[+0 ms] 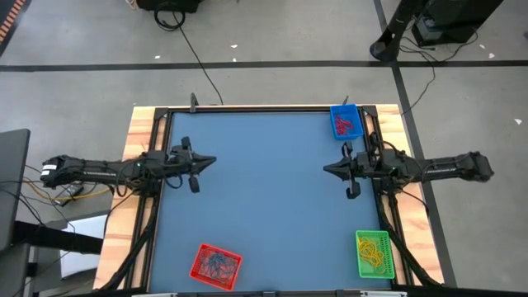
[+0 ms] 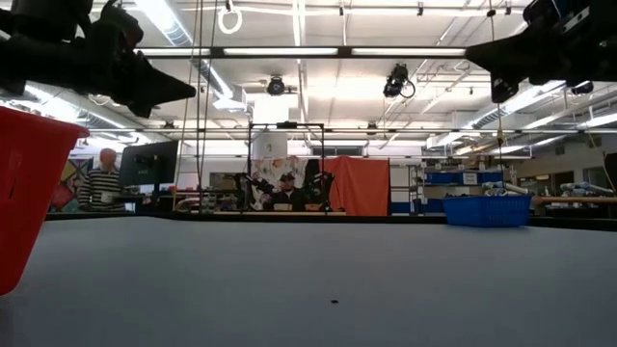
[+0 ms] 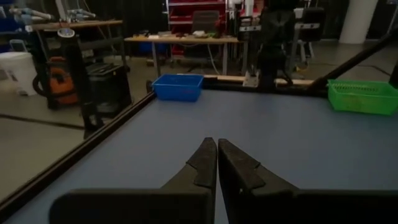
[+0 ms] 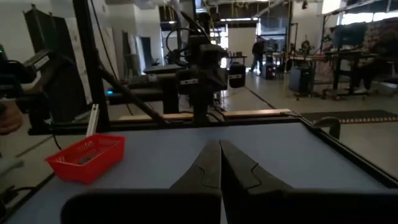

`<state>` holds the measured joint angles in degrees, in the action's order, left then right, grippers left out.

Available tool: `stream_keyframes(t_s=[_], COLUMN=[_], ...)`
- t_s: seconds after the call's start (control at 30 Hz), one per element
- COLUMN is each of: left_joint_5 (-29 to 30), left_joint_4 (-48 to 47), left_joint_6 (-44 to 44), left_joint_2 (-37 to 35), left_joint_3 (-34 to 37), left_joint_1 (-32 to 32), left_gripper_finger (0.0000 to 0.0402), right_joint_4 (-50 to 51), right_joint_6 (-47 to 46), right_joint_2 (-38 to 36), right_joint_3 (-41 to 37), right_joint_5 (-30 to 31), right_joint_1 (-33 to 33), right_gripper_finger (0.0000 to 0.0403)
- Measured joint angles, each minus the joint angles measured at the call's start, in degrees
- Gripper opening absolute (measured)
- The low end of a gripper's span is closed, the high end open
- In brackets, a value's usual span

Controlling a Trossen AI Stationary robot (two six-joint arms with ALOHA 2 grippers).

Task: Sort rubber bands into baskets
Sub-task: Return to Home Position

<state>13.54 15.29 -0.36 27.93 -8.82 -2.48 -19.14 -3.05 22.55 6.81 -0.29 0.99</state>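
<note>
Three baskets stand on the blue table: a blue basket [image 1: 346, 121] at the far right corner with red rubber bands [image 1: 346, 125] in it, a green basket [image 1: 373, 253] at the near right with yellow bands [image 1: 371, 252], and a red basket [image 1: 216, 266] at the near edge with bluish bands [image 1: 216, 262]. My left gripper [image 1: 213, 161] is shut and empty at the table's left side, pointing level toward the middle. My right gripper [image 1: 327, 169] is shut and empty at the right side, pointing level toward the left one. Both hang above the table.
A black frame [image 1: 264, 108] borders the table on wooden rails. The wide middle of the blue table [image 1: 272, 190] lies bare between the grippers. Beyond the far edge, people and workbenches show in the room [image 2: 289, 188].
</note>
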Motion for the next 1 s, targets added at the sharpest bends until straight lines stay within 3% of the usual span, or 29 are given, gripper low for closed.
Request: stream_keyframes(t_s=[0.2,0.47,1.0], left_joint_5=[-0.85,-5.46,-5.4], left_joint_4=[2.15,7.43,-5.09], left_joint_6=[0.02,-1.59,-1.61], left_joint_2=[-0.31,-0.32,-13.91], left_joint_3=[2.62,5.24,5.31], left_joint_1=[-0.84,-4.33,-4.72], left_gripper_finger=[0.0018,0.0018,0.0019], right_joint_4=[0.51,-8.32,-5.05], right_joint_6=[0.24,-1.69,-2.58], right_joint_2=[0.0,-0.25,-3.91], right_joint_3=[-0.24,-6.48,-6.34], right_joint_5=[-2.36,-3.16,-11.0], right_joint_1=[1.7,3.66,9.01], right_gripper_finger=[0.0004,0.0004,0.0004])
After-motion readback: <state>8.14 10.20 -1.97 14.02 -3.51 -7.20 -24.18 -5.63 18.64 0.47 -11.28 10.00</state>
